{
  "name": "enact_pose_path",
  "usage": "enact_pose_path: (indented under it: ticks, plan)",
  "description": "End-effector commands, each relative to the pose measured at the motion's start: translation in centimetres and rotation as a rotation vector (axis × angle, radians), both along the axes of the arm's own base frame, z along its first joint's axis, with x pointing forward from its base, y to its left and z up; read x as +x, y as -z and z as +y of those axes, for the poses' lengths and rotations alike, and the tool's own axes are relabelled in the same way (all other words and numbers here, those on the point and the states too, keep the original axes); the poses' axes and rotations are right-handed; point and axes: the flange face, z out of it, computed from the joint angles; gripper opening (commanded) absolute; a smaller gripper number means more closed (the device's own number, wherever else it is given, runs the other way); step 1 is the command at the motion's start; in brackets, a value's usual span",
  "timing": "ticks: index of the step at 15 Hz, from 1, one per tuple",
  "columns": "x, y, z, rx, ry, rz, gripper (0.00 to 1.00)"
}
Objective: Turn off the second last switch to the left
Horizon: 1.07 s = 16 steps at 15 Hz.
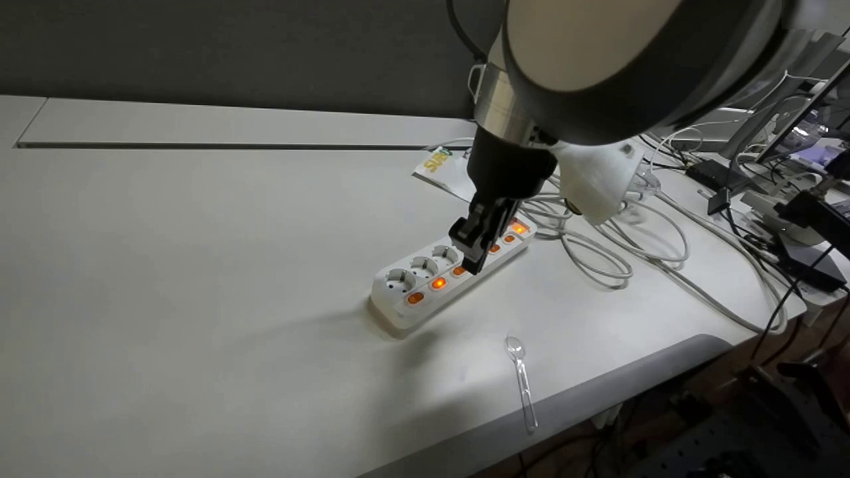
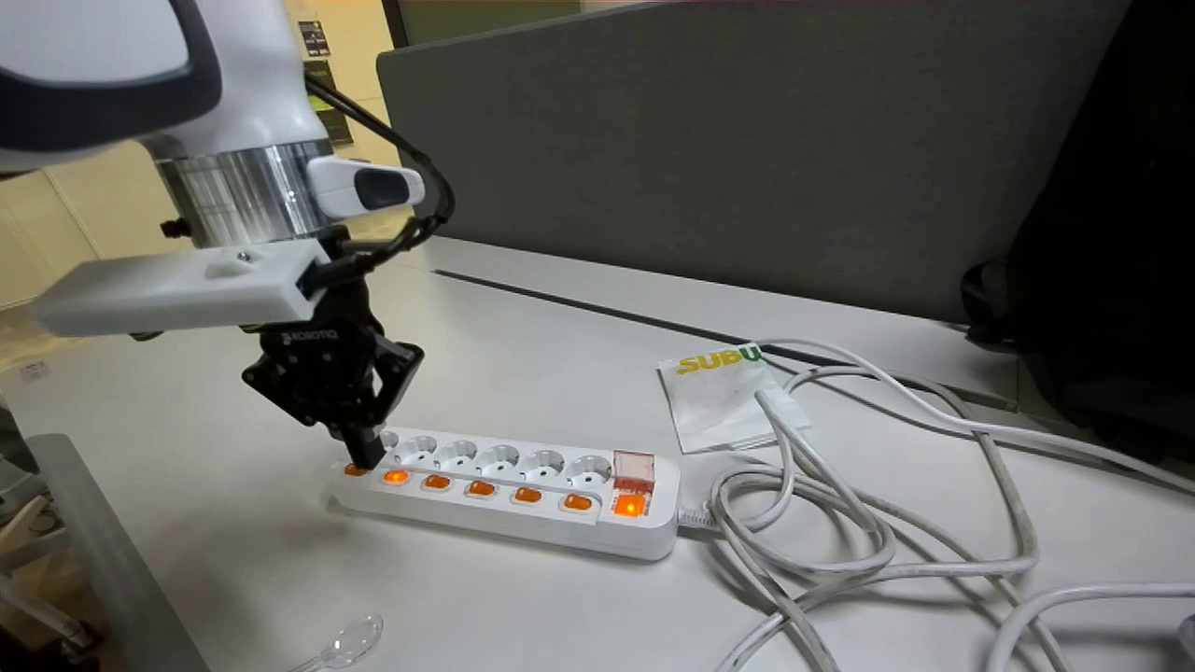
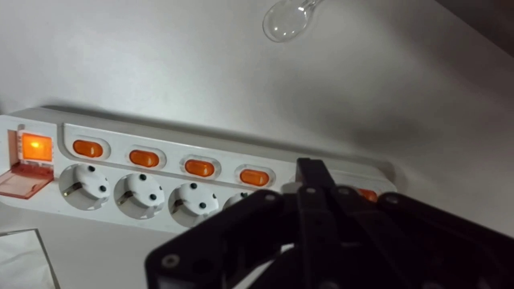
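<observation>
A white power strip lies on the table; it also shows in an exterior view and in the wrist view. It has a row of small orange switches beside the sockets. The second switch from the left end glows, also in an exterior view; the gripper hides it in the wrist view. The end switch is unlit. The large main switch is lit. My gripper is shut and empty, fingertips together, over the strip near its left end; whether it touches cannot be told.
A clear plastic spoon lies near the table's front edge. A paper napkin and coiled white cables lie by the strip's main-switch end. A dark partition stands behind the table.
</observation>
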Motion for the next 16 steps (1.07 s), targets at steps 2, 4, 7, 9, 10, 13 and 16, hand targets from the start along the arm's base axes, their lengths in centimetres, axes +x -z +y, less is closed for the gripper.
enact_pose_path:
  ticks: [2,4,7,9,10,13,16]
  plan:
    - [0.6,1.6,1.2,0.004,-0.013,0.027,0.00]
    - [0.7,2.0,1.7,0.002,-0.023,0.031,0.00]
    - [1.1,2.3,1.7,-0.003,-0.031,0.030,0.00]
    - [1.5,2.2,1.6,-0.006,-0.035,0.021,0.00]
    - [1.6,2.1,1.6,-0.007,-0.038,0.018,0.00]
    - [2.0,2.3,1.5,-0.013,-0.043,0.015,0.00]
    - [2.4,2.5,1.3,-0.012,-0.042,0.006,0.00]
